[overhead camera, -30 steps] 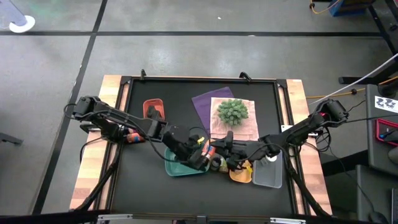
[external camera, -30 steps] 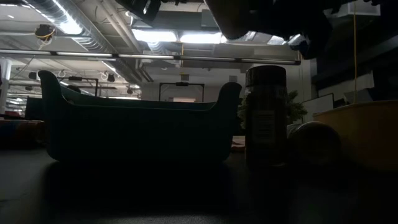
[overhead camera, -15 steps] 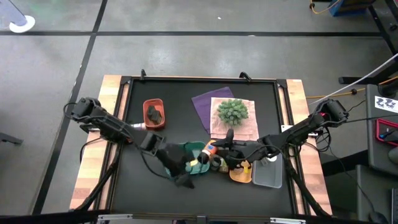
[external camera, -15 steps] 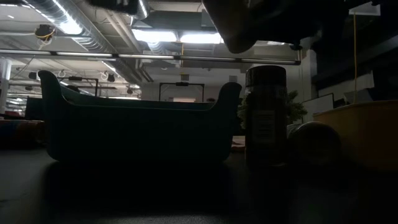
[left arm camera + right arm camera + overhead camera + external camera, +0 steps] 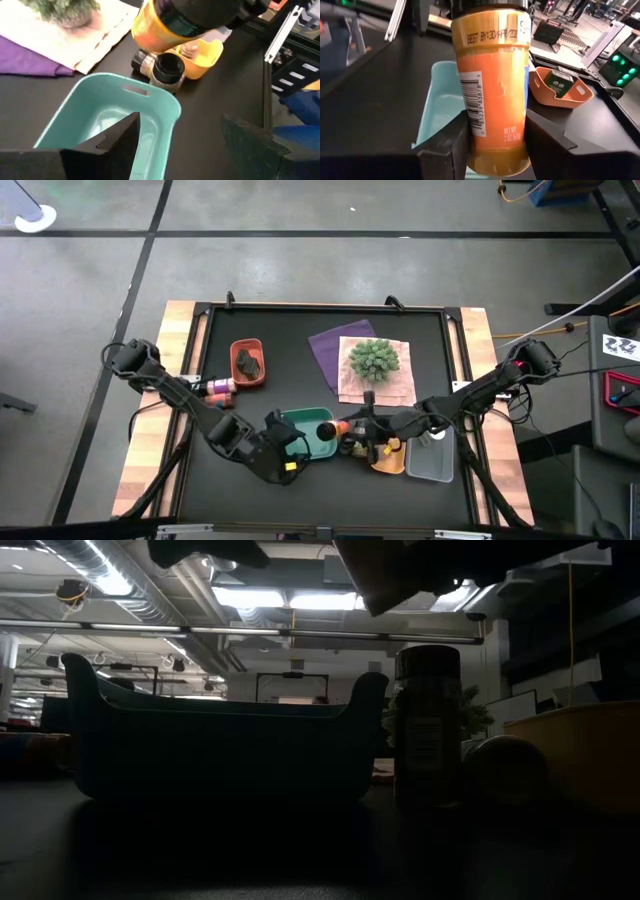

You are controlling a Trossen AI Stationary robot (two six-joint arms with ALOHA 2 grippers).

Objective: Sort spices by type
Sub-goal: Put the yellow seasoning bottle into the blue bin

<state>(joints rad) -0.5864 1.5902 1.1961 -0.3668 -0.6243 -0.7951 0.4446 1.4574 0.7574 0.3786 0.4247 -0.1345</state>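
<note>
Teal tray (image 5: 308, 430) sat just ahead of the left gripper (image 5: 283, 463), whose fingers stood spread and empty; the right gripper (image 5: 495, 150) pinched an orange jar (image 5: 492, 85) over that tray's far end, mid-delivery. Next it likely needed passing to the left gripper

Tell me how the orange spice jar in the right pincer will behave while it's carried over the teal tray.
The orange spice jar looks rigid, with smooth glossy walls, so it might slip if the right pincer loosens. It is round, so it would probably roll if it landed on its side in the teal tray. It is tall and narrow, so it could tip easily.
</note>
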